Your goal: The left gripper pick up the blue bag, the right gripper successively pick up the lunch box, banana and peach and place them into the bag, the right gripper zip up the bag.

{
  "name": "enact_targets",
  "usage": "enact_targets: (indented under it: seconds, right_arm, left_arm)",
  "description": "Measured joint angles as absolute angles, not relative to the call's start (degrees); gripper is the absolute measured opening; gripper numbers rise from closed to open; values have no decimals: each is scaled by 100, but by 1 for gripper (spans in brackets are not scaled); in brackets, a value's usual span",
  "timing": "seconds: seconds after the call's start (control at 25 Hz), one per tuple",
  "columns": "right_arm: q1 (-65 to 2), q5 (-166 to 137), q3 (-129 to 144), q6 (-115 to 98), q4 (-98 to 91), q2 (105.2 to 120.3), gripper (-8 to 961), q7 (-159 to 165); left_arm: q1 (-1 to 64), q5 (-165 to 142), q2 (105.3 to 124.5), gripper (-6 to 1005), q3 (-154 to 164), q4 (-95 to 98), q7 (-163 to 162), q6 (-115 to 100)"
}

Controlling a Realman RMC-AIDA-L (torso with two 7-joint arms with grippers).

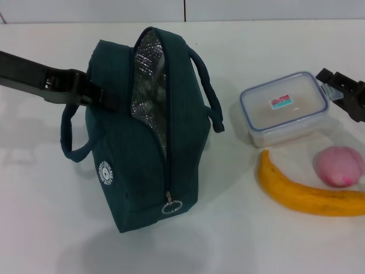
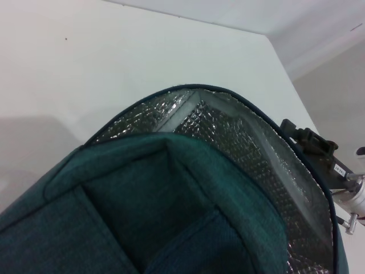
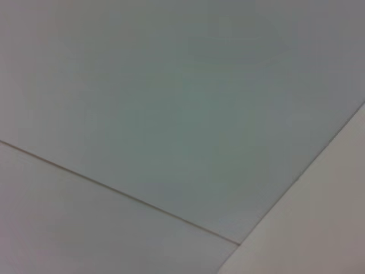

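Blue bag [image 1: 142, 142]: stood on the white table [image 1: 45, 188] left of centre in the head view, zip undone along most of the top, so that the silver foil lining [image 1: 149, 85] is shown. A ring zip pull [image 1: 171, 206] is seen at the near end, a round white logo [image 1: 105, 172] on the left side panel, and one loop handle on each side. In the left wrist view the teal fabric [image 2: 142, 205] and the quilted foil [image 2: 256, 154] fill the lower part of the picture.

Table: white, bearing the bag and all three food items.

Left gripper [image 1: 94, 94]: reached in from the left edge of the head view and set against the bag's upper left side, by the left handle [image 1: 71, 145]. Whether its fingers are spread or pinching the fabric cannot be told.

Banana [image 1: 308, 191]: laid on the table right of the bag, curved, just in front of the lunch box and touching or nearly touching the peach.

Lunch box [image 1: 284, 108]: placed right of the bag, lid on, small pink-and-blue label on top.

Right gripper [image 1: 342, 91]: held at the right edge of the head view, just beside the far right corner of the lunch box; also seen far off in the left wrist view [image 2: 319, 151]. Its fingers are about half open.

Peach [image 1: 340, 166]: pink and round, set in front of the lunch box, in the banana's curve.
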State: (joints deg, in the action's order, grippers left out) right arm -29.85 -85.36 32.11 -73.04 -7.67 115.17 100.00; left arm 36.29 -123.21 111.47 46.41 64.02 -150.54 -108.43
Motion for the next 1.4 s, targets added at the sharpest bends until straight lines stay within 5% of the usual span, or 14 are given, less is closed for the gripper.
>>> enact_targets:
  seconds: [0.4, 0.64, 0.76, 1.4]
  right_arm:
    - [-3074, -8538, 3250, -7311, -655, 11544, 443, 10143]
    - [-3131, -8508, 3211, -7305, -447, 11576, 315, 10144]
    - [-3152, -8430, 3200, -7305, -334, 11582, 118, 10144]
    - [-2979, -7678, 3190, -8248, -343, 11550, 110, 10265]
  left_arm:
    - [3672, -12321, 11188, 36, 4644, 6407, -15023, -10852]
    - [3672, -12325, 11176, 35, 4650, 6388, -14951, -10861]
    - [3675, -12334, 11173, 35, 4650, 6370, -14908, -10863]
    - [3674, -12318, 11174, 35, 4649, 6398, -14956, -11048]
